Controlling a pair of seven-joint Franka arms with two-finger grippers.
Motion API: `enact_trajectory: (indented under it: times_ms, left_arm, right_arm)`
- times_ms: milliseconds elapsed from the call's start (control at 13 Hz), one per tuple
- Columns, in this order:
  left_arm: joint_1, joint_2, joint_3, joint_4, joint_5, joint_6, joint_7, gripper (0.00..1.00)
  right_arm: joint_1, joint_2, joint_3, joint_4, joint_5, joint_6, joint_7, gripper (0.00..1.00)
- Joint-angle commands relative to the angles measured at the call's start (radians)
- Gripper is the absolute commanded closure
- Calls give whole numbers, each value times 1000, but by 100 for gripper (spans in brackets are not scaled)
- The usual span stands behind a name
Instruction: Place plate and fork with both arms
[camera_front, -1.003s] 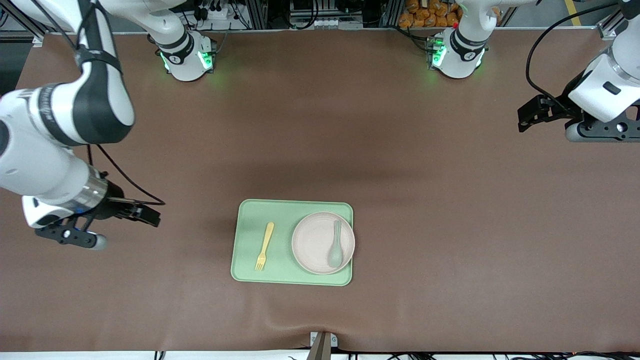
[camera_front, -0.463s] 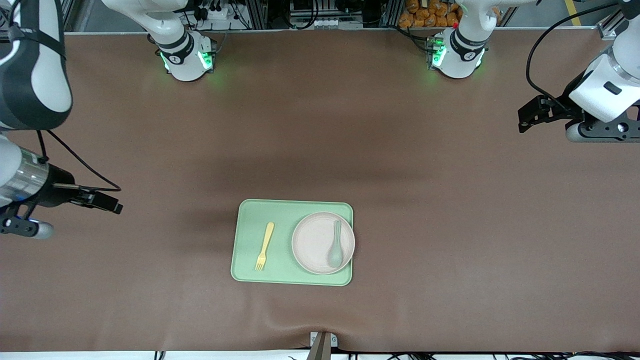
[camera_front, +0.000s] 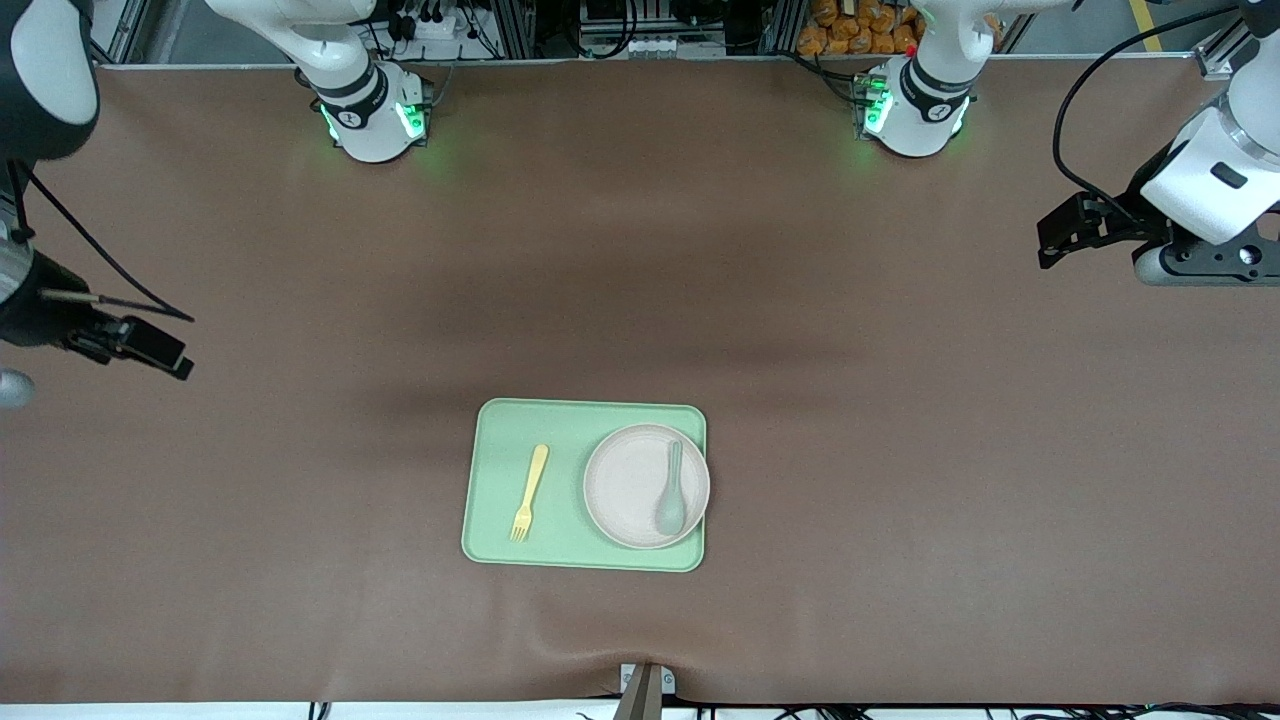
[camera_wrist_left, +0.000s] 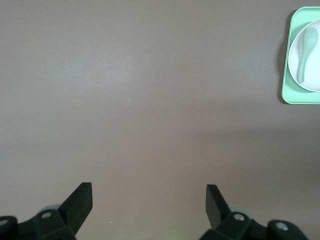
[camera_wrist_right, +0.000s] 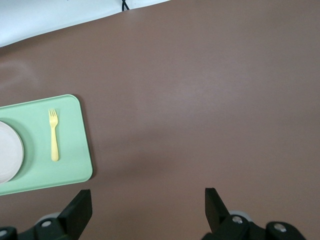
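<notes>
Front view: plate (camera_front: 640, 485) and fork (camera_front: 529, 492) lie on the tray (camera_front: 570, 415), both grippers well clear.
Left gripper (camera_wrist_left: 148, 200) and right gripper (camera_wrist_right: 147, 202) hang spread, empty, over bare table at opposite ends; best keep them wide and clear of the tray.

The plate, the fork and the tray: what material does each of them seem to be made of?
The plate: probably matte plastic; even pale beige-pink, no glaze shine.
The fork: likely molded plastic; uniform pale yellow, no metallic glint.
The tray: seemingly plastic; flat light green, soft rounded corners and a low rim.
</notes>
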Motion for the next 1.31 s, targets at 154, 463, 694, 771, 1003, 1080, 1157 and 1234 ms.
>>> enact_trajectory:
  times_ms: [154,463,694,771,1003,1080,1157,1234]
  left_arm:
    - [5,-1,-3,7,-6,3,6,0]
    - [5,-1,-3,7,-6,3,6,0]
    - [5,-1,-3,7,-6,3,6,0]
    - [5,-1,-3,7,-6,3,6,0]
    - [5,-1,-3,5,-6,3,6,0]
    - [7,-1,-3,5,-6,3,6,0]
    - [7,-1,-1,5,-6,3,6,0]
    - [7,-1,-1,5,-6,3,6,0]
  right_arm:
    - [-24,-172,23,-187,-30,36,-5,0]
    - [-18,-191,28,-190,-64,42,-5,0]
    - [-25,-201,28,-179,-70,41,-10,0]
    - [-25,-195,28,-170,-90,41,-28,0]
    - [-27,-192,23,-163,-123,38,-74,0]
    - [-27,-188,23,-163,-123,39,-83,0]
    - [-27,-186,23,-163,-122,36,-85,0]
    - [-27,-188,23,-161,-117,33,-77,0]
